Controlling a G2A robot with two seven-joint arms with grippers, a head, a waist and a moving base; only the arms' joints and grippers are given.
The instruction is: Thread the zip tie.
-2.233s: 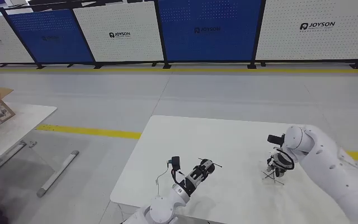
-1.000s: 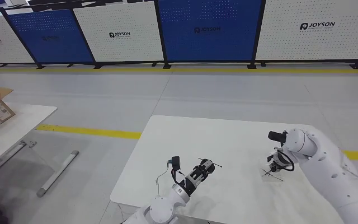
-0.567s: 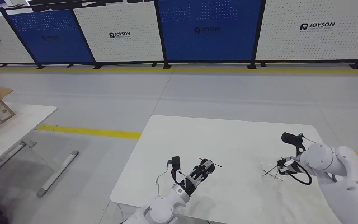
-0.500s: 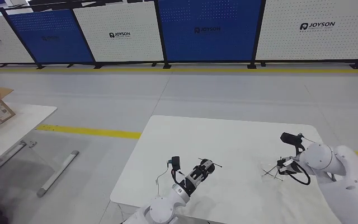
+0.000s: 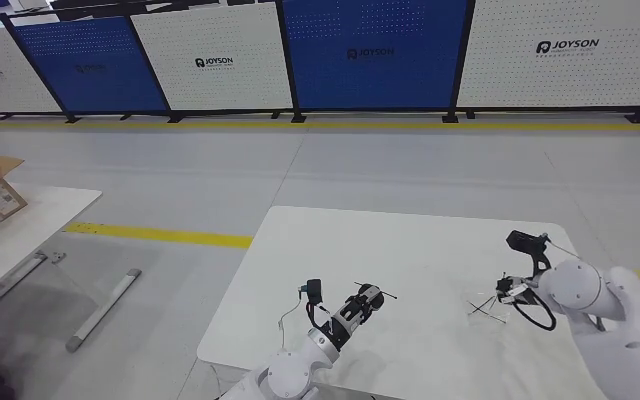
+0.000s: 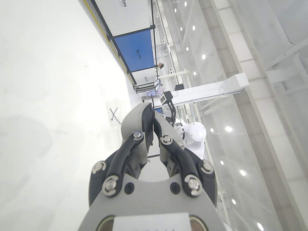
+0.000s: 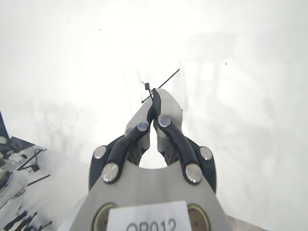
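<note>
R claw [image 7: 154,92] clenched, tips at crossed ties [image 7: 169,78] on table [image 7: 72,37]; we can't tell if it grips one. L claw [image 6: 152,111], well apart, pinches another tie [image 6: 152,100].

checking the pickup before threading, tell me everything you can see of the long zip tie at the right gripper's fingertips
The zip tie is a thin, straight black strap, plastic by the look, stretched out over the white table; whether it is lifted I cannot tell. Its middle sits at the tips of the right gripper, whose fingers are shut and seem to pinch another tie. A second tie with a small square head crosses it there.
</note>
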